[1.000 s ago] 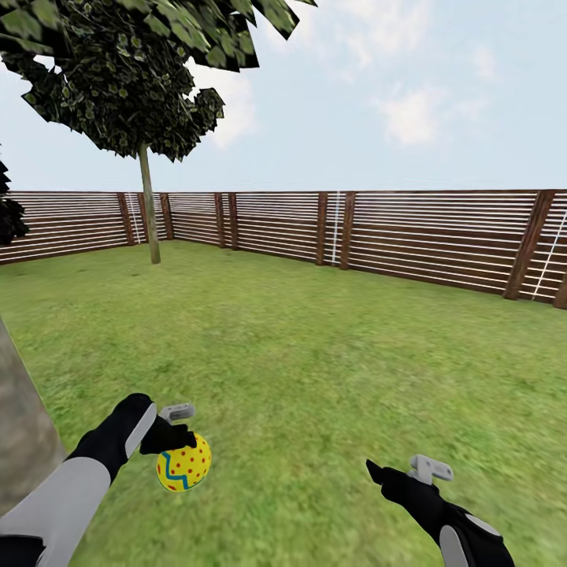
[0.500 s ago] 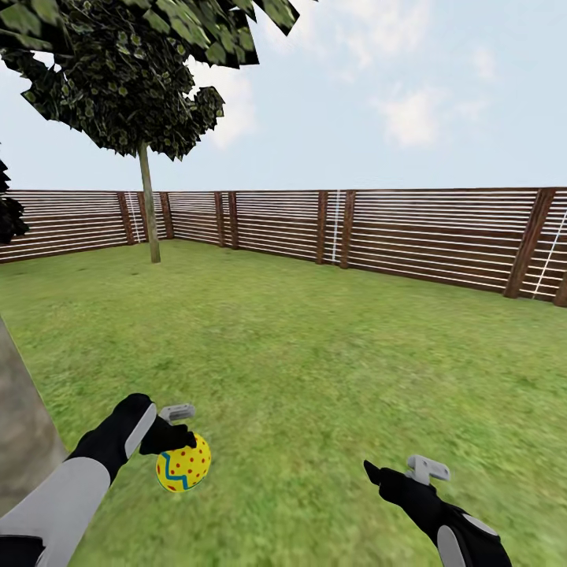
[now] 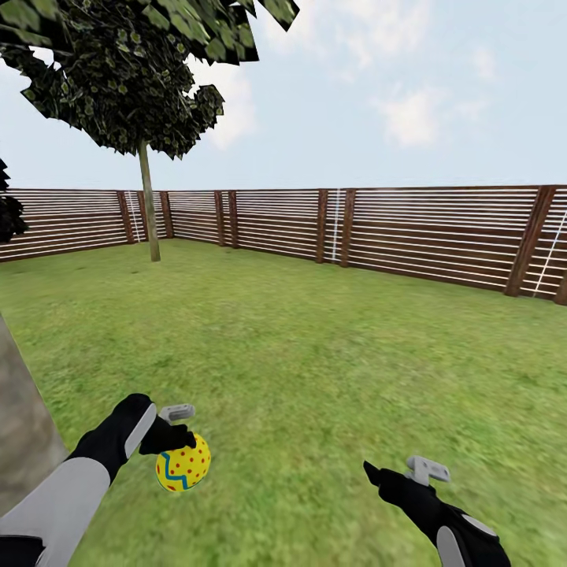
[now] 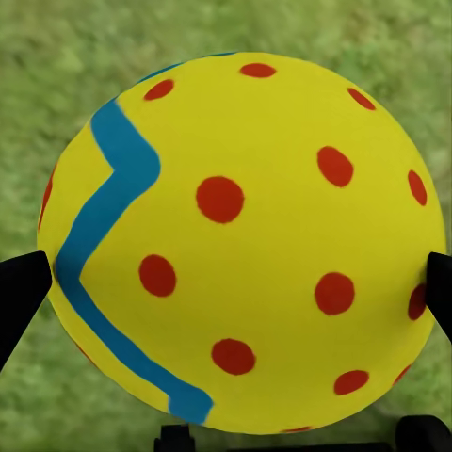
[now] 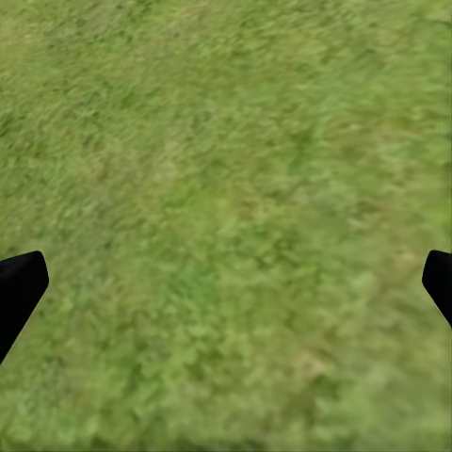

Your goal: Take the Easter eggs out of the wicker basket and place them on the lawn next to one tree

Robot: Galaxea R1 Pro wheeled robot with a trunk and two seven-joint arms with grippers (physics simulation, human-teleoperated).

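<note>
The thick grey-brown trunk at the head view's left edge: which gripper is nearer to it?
Left. The left gripper, shut on the Easter egg, hangs just beside the trunk. The right gripper, open with nothing between its fingers, is farther off across the lawn.

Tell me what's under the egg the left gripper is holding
Only lawn: blurred green grass shows all around the Easter egg, held between the left gripper fingertips. The patch directly beneath is covered by the egg itself, so anything lying there cannot be seen.
</note>
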